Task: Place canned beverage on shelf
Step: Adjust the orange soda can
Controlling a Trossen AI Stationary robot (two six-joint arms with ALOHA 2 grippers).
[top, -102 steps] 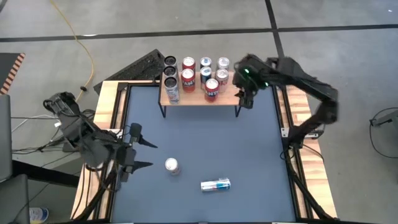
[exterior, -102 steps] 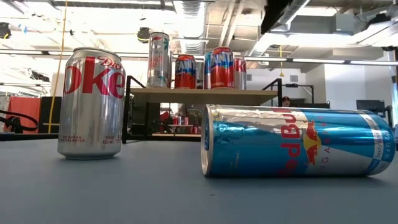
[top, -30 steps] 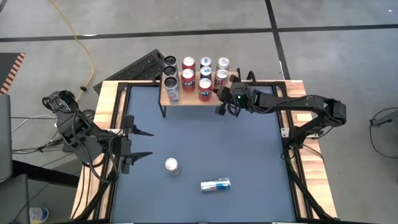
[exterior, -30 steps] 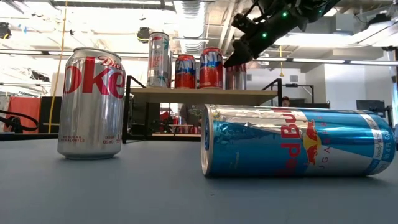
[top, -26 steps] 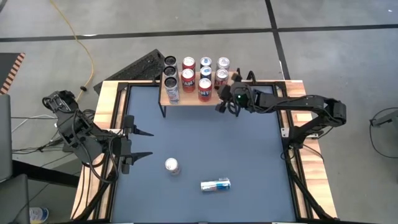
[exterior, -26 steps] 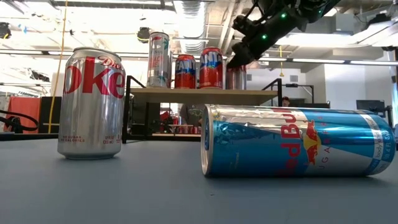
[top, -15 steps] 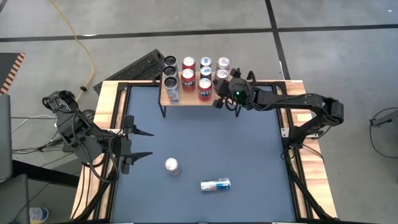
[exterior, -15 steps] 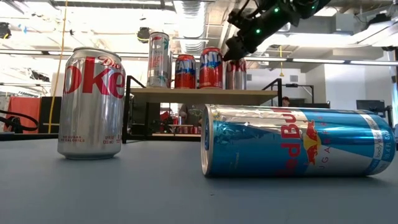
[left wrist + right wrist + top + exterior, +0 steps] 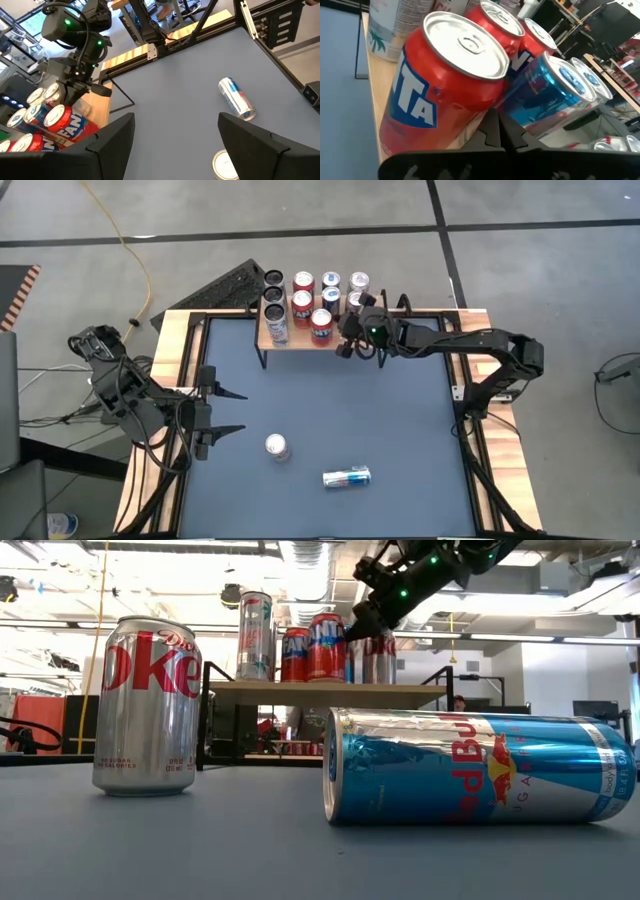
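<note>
The light-wood shelf (image 9: 300, 340) stands at the table's far edge and carries several upright cans. My right gripper (image 9: 344, 346) is shut at the shelf's front right, against a red Fanta can (image 9: 321, 323). That can also shows in the right wrist view (image 9: 445, 85) and the low view (image 9: 327, 645). A Diet Coke can (image 9: 276, 446) stands upright on the blue table. A Red Bull can (image 9: 347, 477) lies on its side near it. My left gripper (image 9: 243, 411) is open and empty at the table's left. My right gripper's shut fingertips (image 9: 496, 131) rest against the red can's side wall (image 9: 479, 112), on the side that faces the table's right. The fingers come from the table's right, slanting slightly down. The can stands upright on the shelf top near its front edge.
A blue can (image 9: 540, 95) and other red cans stand close behind the pushed can. A tall pale can (image 9: 277, 326) stands at the shelf's left end. Wooden rails (image 9: 180, 340) and black frame bars run along the table's edges. There is open blue table between the shelf and the loose cans.
My right gripper, now shut, has moved toward the table's left along the shelf's front. The red Fanta can has slid left along the shelf top ahead of it and has stayed upright. The other cans have stayed where they were.
</note>
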